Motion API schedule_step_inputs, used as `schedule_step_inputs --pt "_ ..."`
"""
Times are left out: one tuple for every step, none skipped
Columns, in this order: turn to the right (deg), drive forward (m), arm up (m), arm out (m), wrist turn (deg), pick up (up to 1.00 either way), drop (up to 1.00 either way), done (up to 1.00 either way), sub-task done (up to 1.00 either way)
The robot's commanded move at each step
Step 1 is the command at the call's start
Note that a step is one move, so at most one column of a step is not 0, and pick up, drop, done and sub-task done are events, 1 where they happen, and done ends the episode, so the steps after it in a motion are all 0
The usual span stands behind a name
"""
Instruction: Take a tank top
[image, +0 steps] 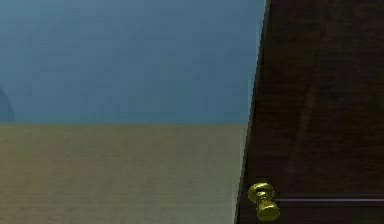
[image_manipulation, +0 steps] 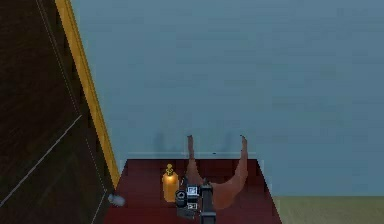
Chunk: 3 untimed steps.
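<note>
Arm side view: the tool (image_manipulation: 188, 196) shows at the desk's (image_manipulation: 140, 176) near edge beside a yellow bottle (image_manipulation: 170, 184), likely reaching for the reddish tank top (image_manipulation: 232, 180) mid-desk. Whether it holds anything cannot be told.

- The tank top (image_manipulation: 238, 178) was rust-brown, and its two thin straps rose upright in a U shape.
- It showed above the middle of the dark red table (image_manipulation: 145, 190).

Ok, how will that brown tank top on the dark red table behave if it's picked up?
The tank top is probably light: it looks thin, with two narrow straps. Being cloth it would likely sag, though here its straps stand upright, so it may handle stiffly. Dragging it could knock the small amber bottle close beside it.
</note>
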Motion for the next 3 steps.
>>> schedule_step_inputs --pt "0.0 0.00 0.00 0.00 0.0 1.00 0.00 0.00 0.00" --pt "0.0 0.00 0.10 0.00 0.0 0.00 0.00 0.00 0.00" --pt "0.0 0.00 0.00 0.00 0.0 0.00 0.00 1.00 0.00"
